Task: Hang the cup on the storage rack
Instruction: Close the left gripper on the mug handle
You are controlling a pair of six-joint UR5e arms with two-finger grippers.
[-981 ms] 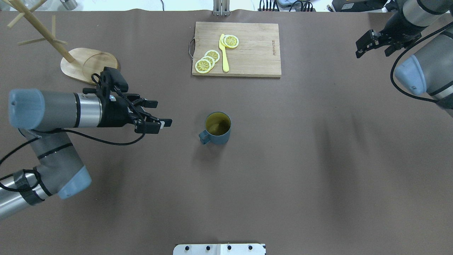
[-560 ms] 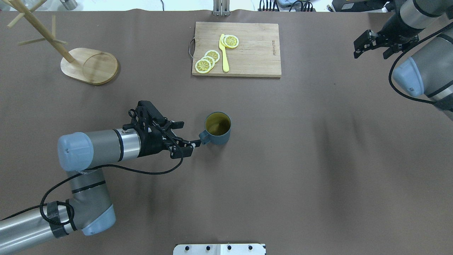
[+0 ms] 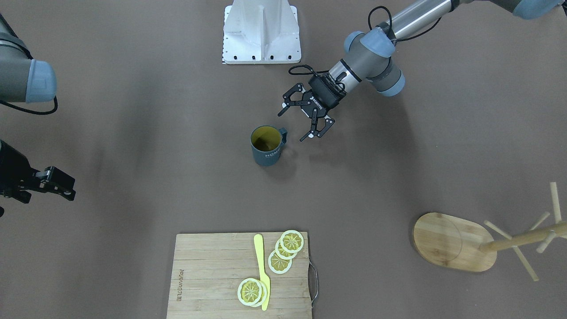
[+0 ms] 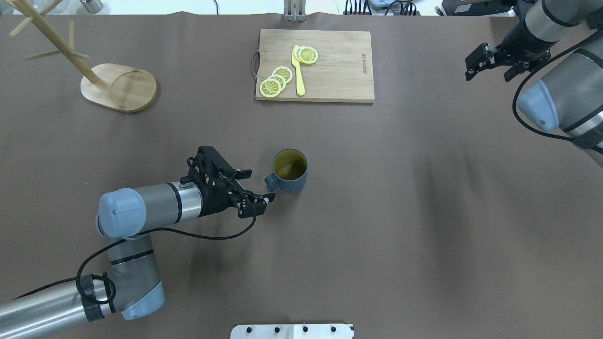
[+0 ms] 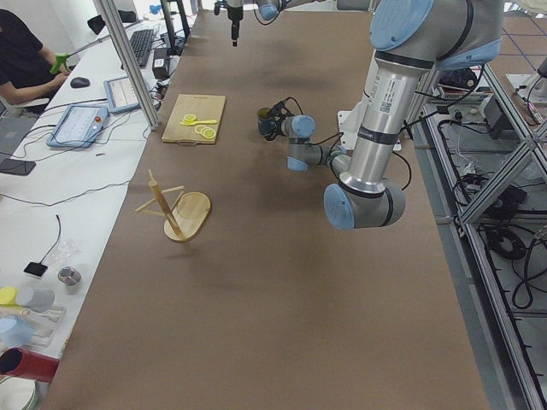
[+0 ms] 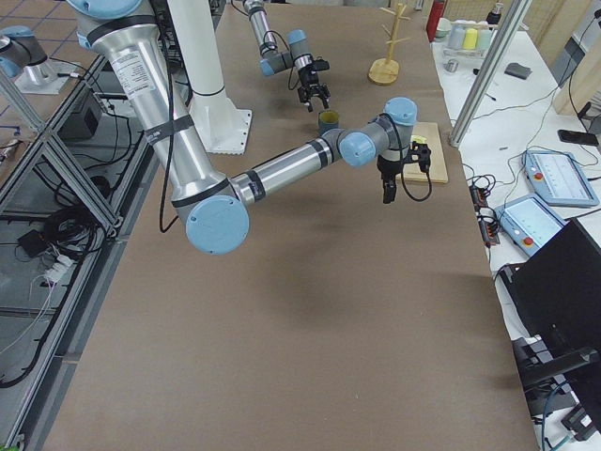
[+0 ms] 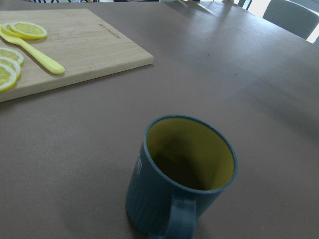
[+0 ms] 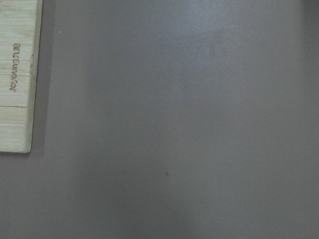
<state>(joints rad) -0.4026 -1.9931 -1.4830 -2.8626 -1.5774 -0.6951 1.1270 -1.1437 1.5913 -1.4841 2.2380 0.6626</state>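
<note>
The slate-blue cup (image 4: 290, 170) stands upright at the table's middle, yellowish inside, with its handle (image 4: 272, 181) toward my left arm. My left gripper (image 4: 260, 186) is open right beside the handle, one finger on either side of it, touching nothing that I can see. From across the table the open left gripper (image 3: 293, 126) shows just right of the cup (image 3: 267, 146). The left wrist view holds the cup (image 7: 184, 179) close up, handle nearest. The storage rack (image 4: 118, 87) stands at the far left. My right gripper (image 4: 487, 73) hangs open and empty at the far right.
A wooden cutting board (image 4: 330, 80) with lemon slices (image 4: 276, 81) and a yellow knife (image 4: 297, 70) lies at the far middle. The robot's white base plate (image 4: 292, 331) is at the near edge. A person sits at the side desk (image 5: 60, 120).
My left arm swung from beside the rack over to the cup, and its open fingers now flank the handle. My right gripper drifted slightly left.
</note>
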